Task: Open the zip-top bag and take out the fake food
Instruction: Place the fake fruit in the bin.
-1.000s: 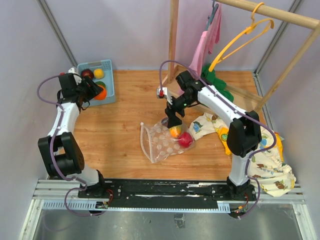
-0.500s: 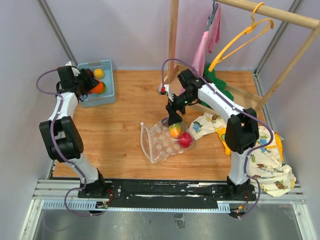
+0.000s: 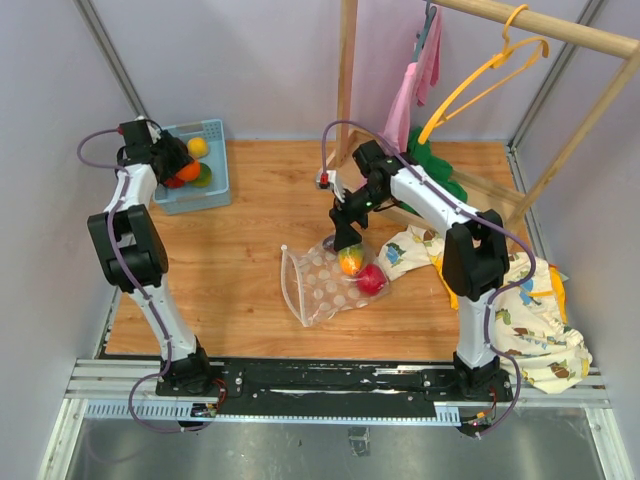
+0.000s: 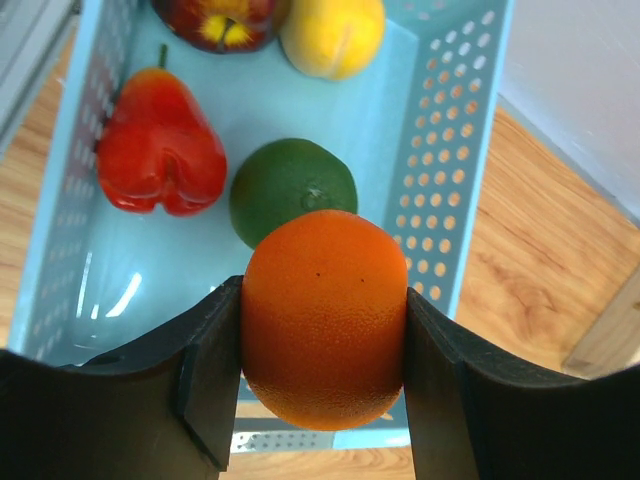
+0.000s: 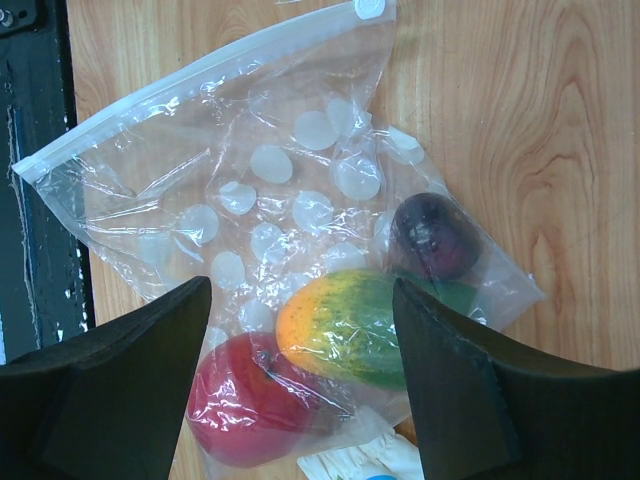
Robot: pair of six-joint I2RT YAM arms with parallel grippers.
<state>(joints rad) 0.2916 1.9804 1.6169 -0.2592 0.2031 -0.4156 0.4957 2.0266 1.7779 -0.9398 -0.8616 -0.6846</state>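
The zip-top bag (image 5: 250, 230) lies flat on the tabletop (image 3: 250, 240). Three pieces of fake food (image 3: 372, 281) sit inside it at the end away from the white zip strip (image 5: 200, 88): a red fruit (image 5: 245, 405), a yellow-green mango (image 5: 345, 325) and a dark purple fruit (image 5: 432, 235). Whether the zip is parted cannot be told. A fourth piece, an orange (image 4: 325, 315), is clamped between the fingers of the left hand (image 4: 322, 345) just above a pale blue basket (image 4: 455, 150). The basket holds a green fruit (image 4: 290, 185), a red pepper (image 4: 160, 150), an apple (image 4: 215, 15) and a yellow fruit (image 4: 335, 35). The drop looks best made low, over the basket's bare floor and short of the perforated wall, so the round orange neither bounces out nor rolls. The left arm is stretched to the far-left corner, wrist tipped down into the basket. The right arm reaches over mid-tabletop, the right hand (image 5: 300, 340) hanging spread and empty directly above the bagged fruit.
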